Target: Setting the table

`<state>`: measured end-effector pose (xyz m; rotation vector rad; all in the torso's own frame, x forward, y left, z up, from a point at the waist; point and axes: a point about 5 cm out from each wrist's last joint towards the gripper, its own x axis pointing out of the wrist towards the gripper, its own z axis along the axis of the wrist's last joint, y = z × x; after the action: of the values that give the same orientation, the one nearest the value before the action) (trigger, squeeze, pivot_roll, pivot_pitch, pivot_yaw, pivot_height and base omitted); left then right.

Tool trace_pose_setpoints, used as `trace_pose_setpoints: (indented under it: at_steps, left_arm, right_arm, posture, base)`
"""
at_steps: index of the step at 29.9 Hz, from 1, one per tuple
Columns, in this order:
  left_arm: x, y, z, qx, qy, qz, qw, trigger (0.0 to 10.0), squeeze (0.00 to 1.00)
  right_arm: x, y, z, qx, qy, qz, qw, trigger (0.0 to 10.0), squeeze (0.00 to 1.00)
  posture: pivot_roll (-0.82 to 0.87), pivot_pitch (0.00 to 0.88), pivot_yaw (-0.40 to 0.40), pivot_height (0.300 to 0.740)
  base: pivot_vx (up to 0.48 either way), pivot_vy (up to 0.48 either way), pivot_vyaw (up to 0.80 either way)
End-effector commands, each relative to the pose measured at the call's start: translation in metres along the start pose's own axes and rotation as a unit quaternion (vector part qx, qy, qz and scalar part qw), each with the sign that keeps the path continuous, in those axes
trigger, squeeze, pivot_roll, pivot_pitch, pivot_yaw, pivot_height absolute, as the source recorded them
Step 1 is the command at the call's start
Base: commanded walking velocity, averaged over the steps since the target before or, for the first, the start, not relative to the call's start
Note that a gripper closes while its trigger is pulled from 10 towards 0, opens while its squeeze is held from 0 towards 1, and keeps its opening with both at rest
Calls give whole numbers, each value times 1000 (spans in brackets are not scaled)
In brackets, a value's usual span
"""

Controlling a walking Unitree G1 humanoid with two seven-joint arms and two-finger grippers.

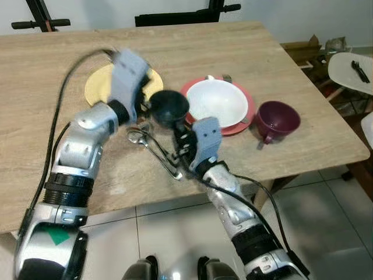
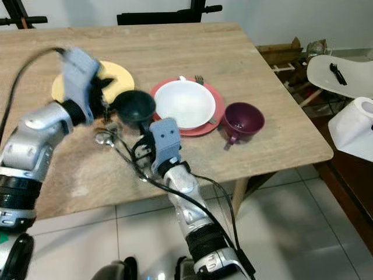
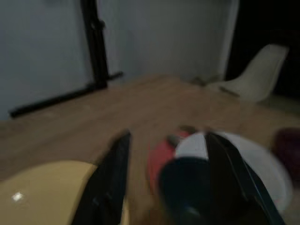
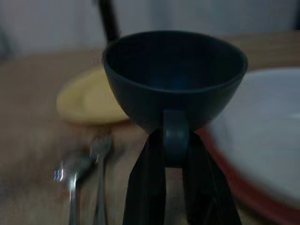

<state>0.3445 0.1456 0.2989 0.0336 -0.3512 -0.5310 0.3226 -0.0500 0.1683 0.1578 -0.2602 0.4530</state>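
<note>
while the right gripper [image 4: 176, 154] is pinching the dark cup [image 1: 169, 108] by its handle at frame centre, the spread-fingered left gripper [image 3: 168, 183] is crowding it, risking a knock loose.

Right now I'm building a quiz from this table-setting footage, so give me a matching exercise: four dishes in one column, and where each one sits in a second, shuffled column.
Things:
1. dark cup
2. white bowl
3. maroon cup
4. yellow plate

Places:
A. standing alone on the table toward the robot's right
B. flat on the table under the left gripper
C. on the red plate
D. held by its handle in the right gripper

Pairs: 1-D, 2-C, 3-A, 4-B
</note>
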Motion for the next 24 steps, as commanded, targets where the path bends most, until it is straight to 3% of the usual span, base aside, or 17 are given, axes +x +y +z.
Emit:
trace_pose_setpoints:
  at_steps: [1,8,11,13,20,24]
  left_arm:
    - [-11,2,4,-20,-7,16,1000,10000,0]
    - [-38,8,-4,1,11,76,997,10000,0]
    - [-64,13,-34,6,71,150,986,10000,0]
    - [-71,8,-45,4,91,164,982,10000,0]
    - [-70,-20,-61,-11,111,150,982,10000,0]
    - [-66,-26,-61,-2,107,144,984,10000,0]
  right_arm:
    - [-4,-6,12,23,-23,-24,999,10000,0]
    - [-10,-18,52,21,-86,-54,995,10000,0]
    - [-20,-24,82,2,-125,-66,990,10000,0]
    - [-25,-27,91,-14,-134,-70,988,10000,0]
    - [-33,-44,97,-47,-126,-111,985,10000,0]
    - [-37,-52,93,-46,-115,-134,983,10000,0]
  posture:
    - [-50,127,59,740]
    - [-60,140,54,740]
    - [-77,135,42,740]
    - [-80,135,38,740]
    - [-107,124,34,740]
    - [-123,123,30,740]
  base:
    - [0,0,0]
    - [0,0,0]
    - [0,0,0]
    - [0,0,0]
    - [0,0,0]
    - [0,0,0]
